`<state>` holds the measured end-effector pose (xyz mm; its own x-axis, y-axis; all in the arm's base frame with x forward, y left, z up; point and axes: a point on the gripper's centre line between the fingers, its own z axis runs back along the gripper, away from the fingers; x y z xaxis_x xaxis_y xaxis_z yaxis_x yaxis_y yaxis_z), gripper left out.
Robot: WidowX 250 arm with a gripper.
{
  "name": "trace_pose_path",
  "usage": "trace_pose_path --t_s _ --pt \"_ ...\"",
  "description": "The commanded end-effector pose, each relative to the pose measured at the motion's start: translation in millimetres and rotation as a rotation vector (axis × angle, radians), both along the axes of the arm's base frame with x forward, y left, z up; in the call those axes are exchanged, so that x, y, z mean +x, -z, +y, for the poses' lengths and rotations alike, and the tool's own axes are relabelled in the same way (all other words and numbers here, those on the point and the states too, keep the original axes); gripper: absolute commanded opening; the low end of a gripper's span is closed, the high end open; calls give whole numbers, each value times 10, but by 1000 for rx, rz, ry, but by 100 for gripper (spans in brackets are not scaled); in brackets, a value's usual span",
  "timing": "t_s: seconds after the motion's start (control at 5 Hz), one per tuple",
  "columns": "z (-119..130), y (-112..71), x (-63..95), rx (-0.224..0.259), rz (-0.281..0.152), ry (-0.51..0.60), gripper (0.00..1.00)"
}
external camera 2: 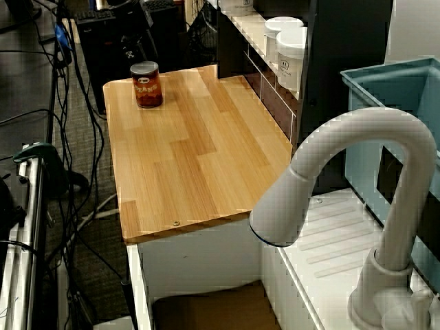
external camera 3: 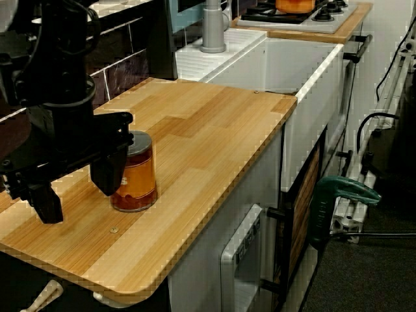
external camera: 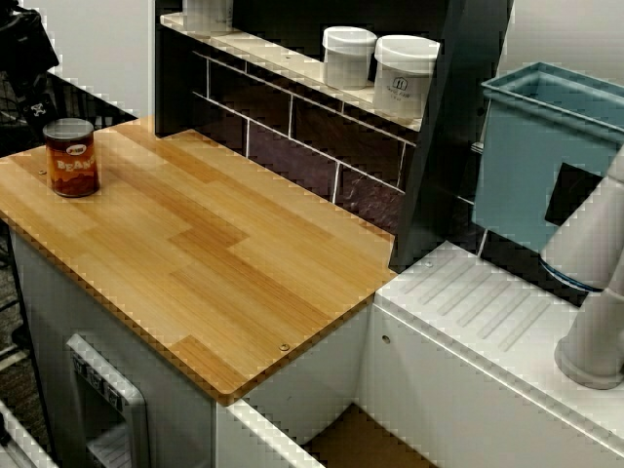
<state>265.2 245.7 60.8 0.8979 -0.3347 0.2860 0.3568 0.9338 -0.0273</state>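
At the bench's [external camera 3: 214,130] left end, seen from the view facing the sink, I have my gripper [external camera 3: 78,201] spread wide and holding nothing. One finger [external camera 3: 108,170] overlaps the brown-labelled can [external camera 3: 138,175], which stands upright near that corner; I cannot tell whether they touch.

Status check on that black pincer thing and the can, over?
Black pincer open, holding nothing. Round orange-labelled tin can upright on wooden counter, beside pincer, not gripped. White lidded jars on back shelf, well away.
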Motion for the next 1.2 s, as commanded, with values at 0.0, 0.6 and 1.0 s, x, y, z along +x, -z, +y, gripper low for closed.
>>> trace_pose_path --t_s 0.0,0.6,1.0 --pt "-297 -237 -52 -2 -41 55 100" --pt "-771 -304 -35 -61 -75 5 100" --pt "-977 -263 -25 -60 -83 -30 100"
